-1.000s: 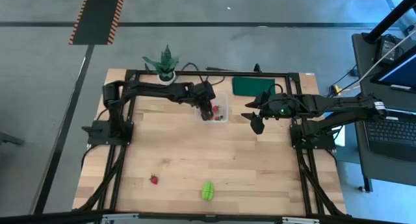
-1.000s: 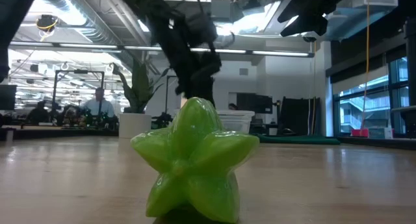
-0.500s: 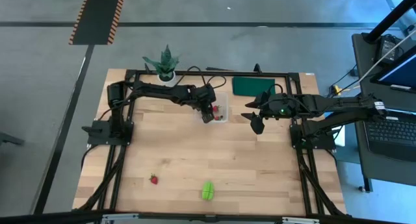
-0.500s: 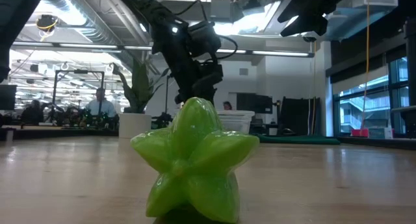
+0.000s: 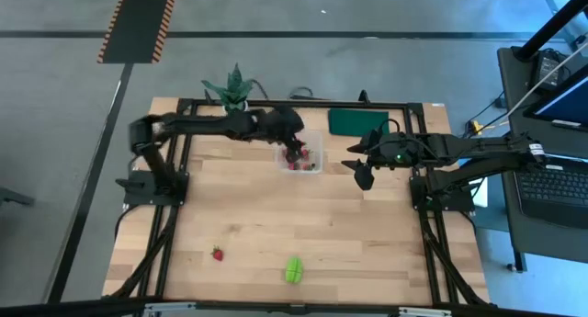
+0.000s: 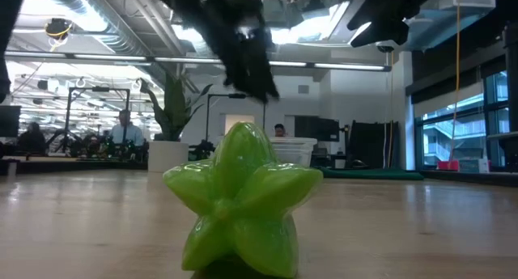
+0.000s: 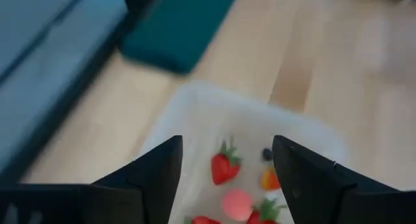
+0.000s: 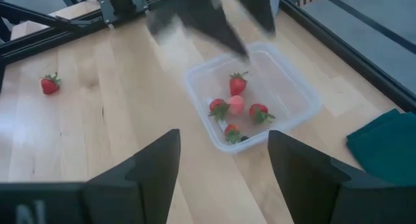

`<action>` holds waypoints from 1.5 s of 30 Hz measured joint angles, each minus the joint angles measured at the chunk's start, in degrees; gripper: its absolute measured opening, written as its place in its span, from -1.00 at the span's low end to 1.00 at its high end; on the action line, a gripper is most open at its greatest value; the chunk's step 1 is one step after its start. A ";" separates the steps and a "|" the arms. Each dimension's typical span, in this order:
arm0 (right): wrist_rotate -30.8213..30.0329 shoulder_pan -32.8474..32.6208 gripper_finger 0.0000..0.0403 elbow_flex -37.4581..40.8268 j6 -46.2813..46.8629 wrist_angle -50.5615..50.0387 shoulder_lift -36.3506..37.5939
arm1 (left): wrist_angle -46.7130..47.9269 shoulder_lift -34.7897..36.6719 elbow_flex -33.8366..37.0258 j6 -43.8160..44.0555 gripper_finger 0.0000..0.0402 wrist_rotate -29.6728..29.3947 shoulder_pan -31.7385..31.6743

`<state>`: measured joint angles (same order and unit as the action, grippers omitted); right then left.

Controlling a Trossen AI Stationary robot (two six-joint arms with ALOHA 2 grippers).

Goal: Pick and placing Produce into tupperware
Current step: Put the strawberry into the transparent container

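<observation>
The clear tupperware (image 5: 317,139) sits on the table's far middle and holds several red strawberries (image 8: 238,83) and a pinkish piece (image 7: 235,203). My left gripper (image 7: 227,178) hovers open above the tupperware (image 7: 195,104), its fingers apart over the berries and touching nothing; it shows blurred in the high view (image 5: 290,144). My right gripper (image 5: 361,173) waits open in the air to the right of the tupperware (image 8: 305,113). One strawberry (image 5: 218,254) and the lime-green star-shaped piece (image 5: 293,269) lie on the near part of the table. The green piece (image 6: 243,200) fills the low view's foreground.
A spiky plant in a white pot (image 5: 234,89) stands at the far edge, left of the tupperware. A flat dark green pad (image 5: 354,121) lies at the far right. Black frame rails (image 5: 175,216) run along the table's sides. Bare wood lies between the tupperware and the near pieces.
My left gripper has risen from inside the tupperware to well above it, moving fast enough to blur, and its arm has swung a little toward the far-left. The right arm, the lone strawberry and the green piece have stayed put.
</observation>
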<state>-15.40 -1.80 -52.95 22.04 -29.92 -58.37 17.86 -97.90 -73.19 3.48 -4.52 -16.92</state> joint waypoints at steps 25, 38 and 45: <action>0.00 0.00 0.16 0.00 0.09 -0.67 0.00 | 45.55 30.39 0.06 26.08 0.14 3.79 36.65; 0.00 0.00 0.16 0.00 0.00 -0.22 0.00 | 46.00 22.66 0.06 24.31 0.13 2.53 47.88; 0.00 0.00 0.16 0.00 0.13 -0.21 0.00 | 47.88 12.65 0.06 13.05 0.13 2.96 53.06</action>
<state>-15.40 -1.80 -52.95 22.17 -30.13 -58.37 65.74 -85.25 -73.12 16.53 -1.56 36.13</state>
